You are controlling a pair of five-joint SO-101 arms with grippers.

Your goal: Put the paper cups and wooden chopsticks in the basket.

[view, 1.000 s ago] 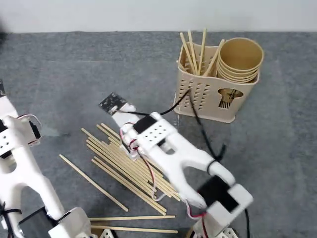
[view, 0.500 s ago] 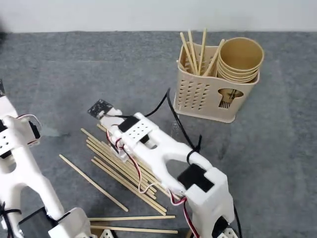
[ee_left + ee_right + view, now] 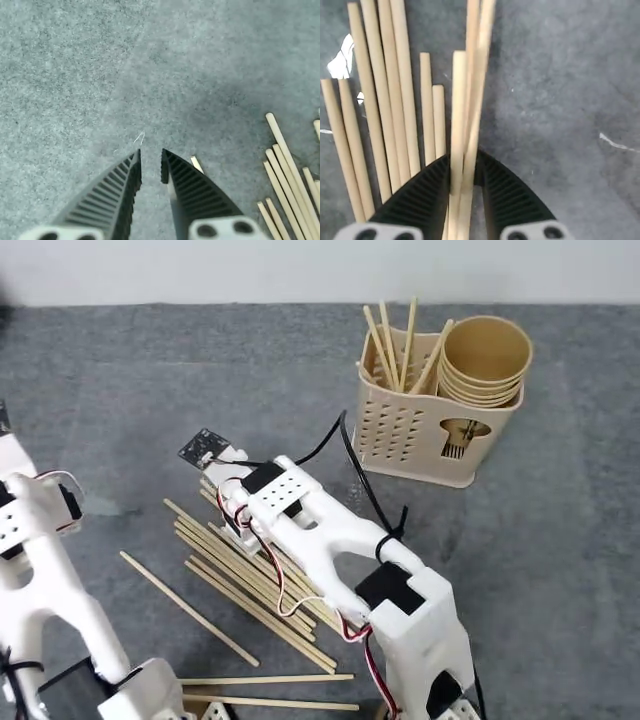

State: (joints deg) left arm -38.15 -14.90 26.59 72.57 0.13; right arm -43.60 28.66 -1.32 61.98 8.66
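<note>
Right wrist view: right gripper (image 3: 462,156) clamps chopsticks (image 3: 472,75) | left gripper (image 3: 150,152) slightly parted

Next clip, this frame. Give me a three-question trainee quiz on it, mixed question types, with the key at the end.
1. True or false: the stacked paper cups stand inside the basket.
2. What is the right tool clamped on? A) wooden chopsticks B) a paper cup C) nothing
3. Fill in: the left tool hangs over bare grey ____.
Key: 1 true; 2 A; 3 carpet.
</note>
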